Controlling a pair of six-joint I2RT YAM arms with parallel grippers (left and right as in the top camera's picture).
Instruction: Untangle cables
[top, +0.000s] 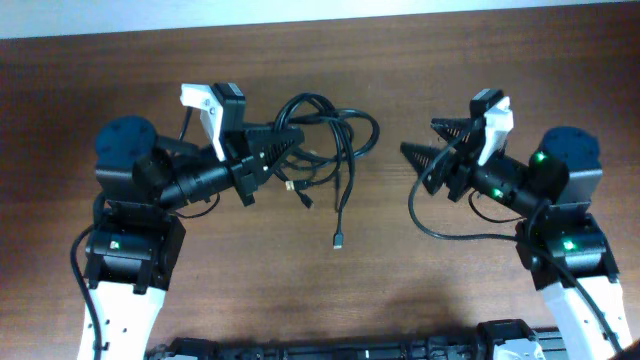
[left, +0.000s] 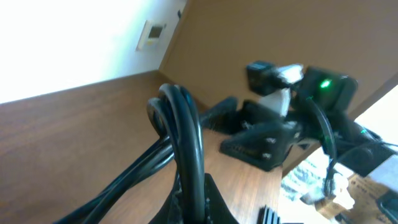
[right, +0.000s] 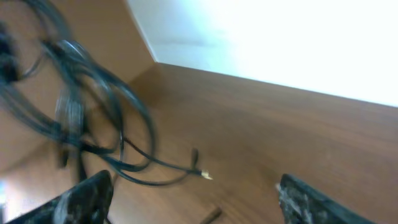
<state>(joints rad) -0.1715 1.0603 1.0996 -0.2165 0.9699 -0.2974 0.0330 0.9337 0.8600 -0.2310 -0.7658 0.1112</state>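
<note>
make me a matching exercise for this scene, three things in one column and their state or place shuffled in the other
Things:
1. left gripper
2. right gripper
3. silvery plug end

States or places:
a. open, holding nothing
b. lying on the table, at the end of a loose strand
c. shut on the cables

Pairs: 1-c, 2-a, 3-b

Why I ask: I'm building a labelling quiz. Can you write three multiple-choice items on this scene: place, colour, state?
1. The cables lie: A between left gripper and right gripper; B behind the right arm; C on the floor.
2. Cable colour: A red; B black; C yellow.
3. Right gripper: A shut on a plug; B shut, empty; C open, empty.
Key: A, overhead shows them between the grippers; B, the strands are black; C, its fingers stand apart, nothing between.
</note>
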